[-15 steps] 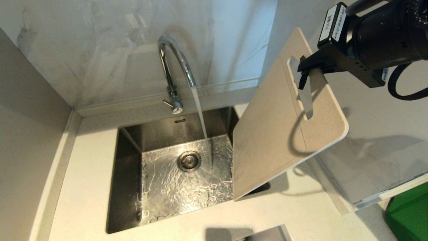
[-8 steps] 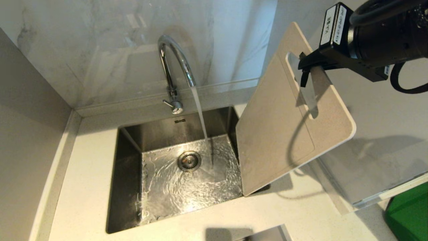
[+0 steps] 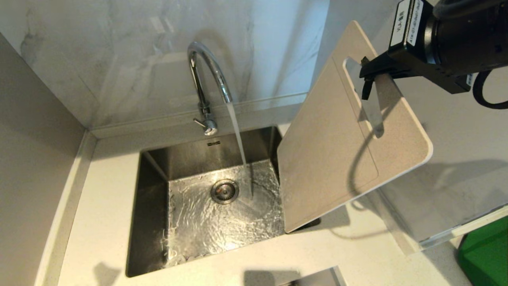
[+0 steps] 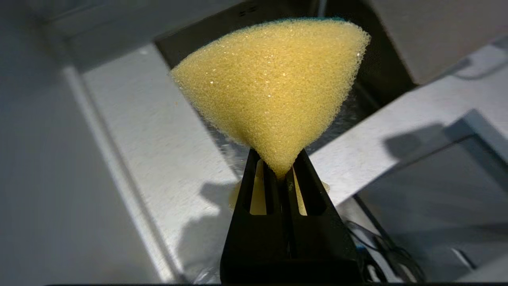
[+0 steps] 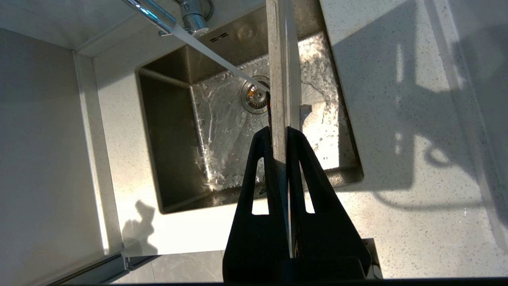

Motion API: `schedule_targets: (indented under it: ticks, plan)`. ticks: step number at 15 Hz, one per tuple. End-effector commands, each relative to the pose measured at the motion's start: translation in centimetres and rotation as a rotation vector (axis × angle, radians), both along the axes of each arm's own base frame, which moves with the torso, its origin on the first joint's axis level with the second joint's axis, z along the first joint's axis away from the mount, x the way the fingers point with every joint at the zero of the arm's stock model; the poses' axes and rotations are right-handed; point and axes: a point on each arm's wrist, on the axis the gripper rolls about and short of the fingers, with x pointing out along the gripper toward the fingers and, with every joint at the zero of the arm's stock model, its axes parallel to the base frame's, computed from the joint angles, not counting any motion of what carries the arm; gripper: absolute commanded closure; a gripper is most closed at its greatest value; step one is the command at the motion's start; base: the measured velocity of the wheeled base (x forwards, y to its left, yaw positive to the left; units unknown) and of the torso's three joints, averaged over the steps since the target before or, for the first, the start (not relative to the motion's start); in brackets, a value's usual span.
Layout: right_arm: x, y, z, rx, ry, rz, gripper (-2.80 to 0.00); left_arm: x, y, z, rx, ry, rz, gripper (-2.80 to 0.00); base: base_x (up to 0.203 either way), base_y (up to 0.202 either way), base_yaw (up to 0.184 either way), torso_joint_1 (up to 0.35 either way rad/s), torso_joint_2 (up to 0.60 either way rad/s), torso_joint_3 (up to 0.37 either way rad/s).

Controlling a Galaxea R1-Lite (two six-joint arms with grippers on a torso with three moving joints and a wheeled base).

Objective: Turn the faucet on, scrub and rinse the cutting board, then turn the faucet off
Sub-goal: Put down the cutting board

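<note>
The chrome faucet [image 3: 206, 75] runs a steady stream into the sink [image 3: 152, 206]. My right gripper [image 3: 366, 81] is shut on the cream cutting board [image 3: 325, 155] beside its handle slot. The board hangs tilted, with its lower corner over the sink's right side, clear of the stream. In the right wrist view the board [image 5: 281, 59] shows edge-on between the pads of the right gripper [image 5: 281, 133], with the faucet [image 5: 190, 16] beyond. My left gripper [image 4: 279, 159] is shut on a yellow sponge [image 4: 274, 91] above the counter's front edge. It is outside the head view.
The drain [image 3: 224, 191] lies in the wet sink floor. Pale counter [image 3: 103, 198] surrounds the sink, with marble wall behind and a side wall on the left. A green object [image 3: 484, 246] sits at the lower right. A glossy panel rises to the right of the board.
The right gripper has hardly moved, and the board has shifted only slightly. A shadow has appeared on the counter at the front left.
</note>
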Motion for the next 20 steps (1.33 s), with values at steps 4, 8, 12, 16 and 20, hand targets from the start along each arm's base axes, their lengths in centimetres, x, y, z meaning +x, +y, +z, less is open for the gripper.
schedule_targets:
  ticks: [4, 8, 12, 16, 20]
  plan:
    - [-0.9, -0.5, 0.1, 0.025, 0.012, -0.009, 0.0, 10.3, -0.8, 4.3, -0.068, 0.217, -0.32, 0.0, 0.0, 0.0, 0.0, 0.0, 0.0, 0.0]
    - [-0.2, -0.1, 0.0, 0.047, 0.007, -0.012, 0.0, 17.6, -4.2, 6.7, -0.099, 0.294, -0.559, 0.0, 0.0, 0.0, 0.0, 0.0, 0.0, 0.0]
    - [0.0, 0.3, 0.1, 0.059, -0.012, -0.004, 0.0, 22.2, -10.1, 8.2, -0.114, 0.323, -0.76, 0.0, 0.0, 0.0, 0.0, 0.0, 0.0, 0.0]
    - [-0.6, 0.0, 0.3, 0.064, -0.009, -0.006, 0.0, 25.5, -16.0, 8.0, -0.166, 0.346, -0.816, 0.0, 0.0, 0.0, 0.0, 0.0, 0.0, 0.0]
    - [-0.8, -0.1, 0.4, 0.067, -0.016, -0.008, 0.0, 27.8, -21.0, 7.5, -0.173, 0.323, -0.854, 0.0, 0.0, 0.0, 0.0, 0.0, 0.0, 0.0]
